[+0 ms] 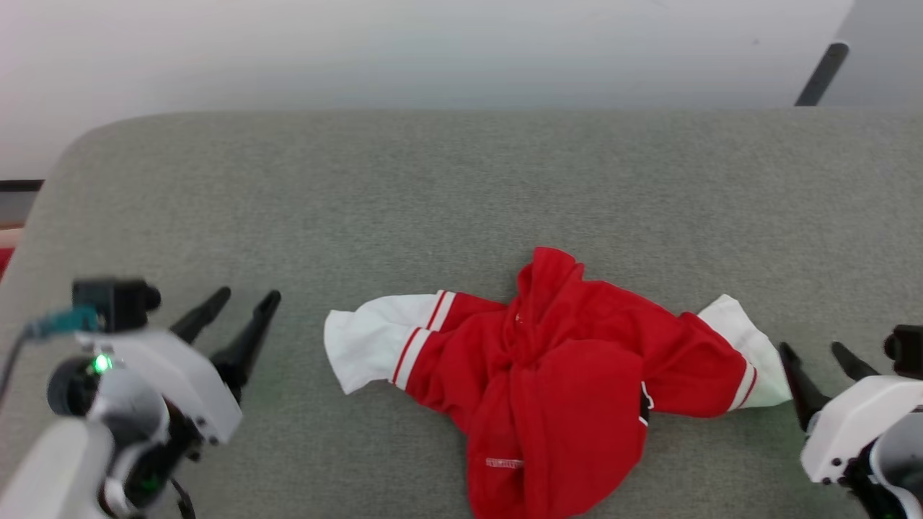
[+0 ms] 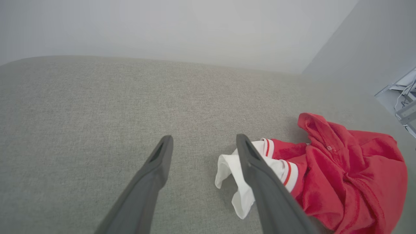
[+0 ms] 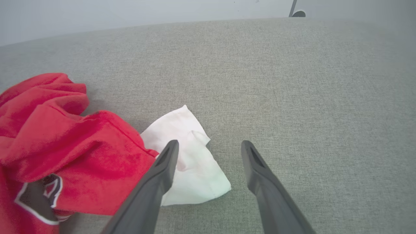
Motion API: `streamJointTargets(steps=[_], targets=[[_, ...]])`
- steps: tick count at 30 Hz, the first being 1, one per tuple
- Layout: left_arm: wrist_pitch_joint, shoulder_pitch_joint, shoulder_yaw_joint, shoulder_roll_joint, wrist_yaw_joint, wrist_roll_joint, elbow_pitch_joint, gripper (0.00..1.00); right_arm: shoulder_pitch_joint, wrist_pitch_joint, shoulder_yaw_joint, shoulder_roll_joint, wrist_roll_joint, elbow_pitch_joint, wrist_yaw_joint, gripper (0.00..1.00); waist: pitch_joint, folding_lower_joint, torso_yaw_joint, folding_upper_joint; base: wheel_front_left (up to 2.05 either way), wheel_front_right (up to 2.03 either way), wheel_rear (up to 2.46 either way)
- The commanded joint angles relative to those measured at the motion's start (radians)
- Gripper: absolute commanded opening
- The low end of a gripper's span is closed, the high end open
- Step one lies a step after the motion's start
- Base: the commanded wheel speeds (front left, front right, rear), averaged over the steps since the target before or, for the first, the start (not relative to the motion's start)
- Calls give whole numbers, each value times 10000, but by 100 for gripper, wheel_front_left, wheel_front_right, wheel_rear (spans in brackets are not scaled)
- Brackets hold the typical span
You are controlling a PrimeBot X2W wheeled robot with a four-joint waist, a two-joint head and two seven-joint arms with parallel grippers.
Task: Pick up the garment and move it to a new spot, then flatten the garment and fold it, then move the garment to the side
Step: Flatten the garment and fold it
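While garment (image 1: 562,375) lies crumpled, bare grey surface (image 1: 433,187) behind, beside.

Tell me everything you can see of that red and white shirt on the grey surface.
The garment is a red jersey shirt of soft-looking cloth, with white short sleeves edged in red-white stripes. It lies crumpled on the grey fabric surface, one sleeve spread toward the left tool, the other toward the right tool. Black, white-outlined lettering peeks from a fold. Both tools stand open; neither holds it.
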Motion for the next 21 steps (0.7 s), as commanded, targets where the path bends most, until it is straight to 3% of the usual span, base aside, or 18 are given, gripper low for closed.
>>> streamJointTargets(steps=[1,11,21], targets=[[133,-152,7,42,30,-104,3,100,-51,-68,48,53,-13,-47,-3,100,71,0,-127,-1,0,0,0],[3762,-1656,-800,511,557,-838,236,100,7,-361,371,382,102,-258,-3,100,423,0,-696,-1,0,0,0],[5515,-2264,-1358,482,1137,-1006,1446,100,20,-575,471,549,65,-131,-3,100,853,0,-1105,-1,0,0,0]])
